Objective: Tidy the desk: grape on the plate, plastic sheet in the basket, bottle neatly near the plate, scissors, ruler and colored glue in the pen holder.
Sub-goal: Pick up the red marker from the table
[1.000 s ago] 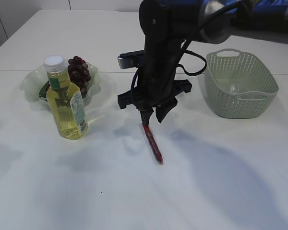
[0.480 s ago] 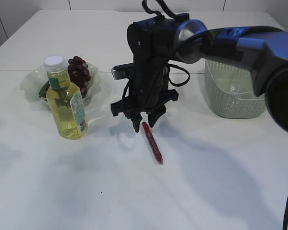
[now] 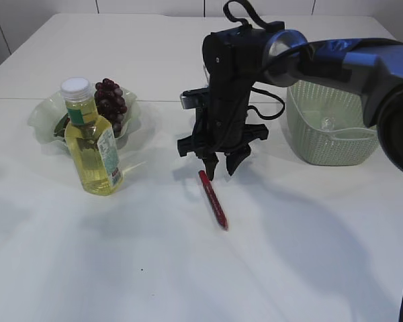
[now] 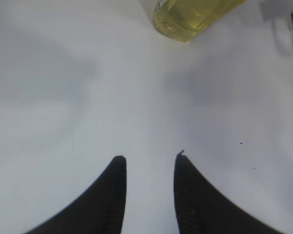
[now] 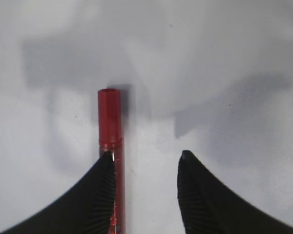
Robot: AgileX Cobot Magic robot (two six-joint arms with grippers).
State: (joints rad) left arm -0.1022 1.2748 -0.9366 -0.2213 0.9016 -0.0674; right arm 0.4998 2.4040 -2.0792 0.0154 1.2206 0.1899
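Red glue (image 3: 213, 199) lies flat under the right gripper (image 3: 219, 168) (jaws apart). Bottle (image 3: 91, 139) stands near; left gripper (image 4: 149, 163) is open too.

A red glue pen (image 3: 213, 199) lies flat mid-table, capped end far, while to the left a capped bottle (image 3: 91, 142) of yellow liquid stands upright just in front of a clear plate (image 3: 43, 119) holding dark grapes (image 3: 111, 103), and a pale green basket (image 3: 336, 119) sits far right.
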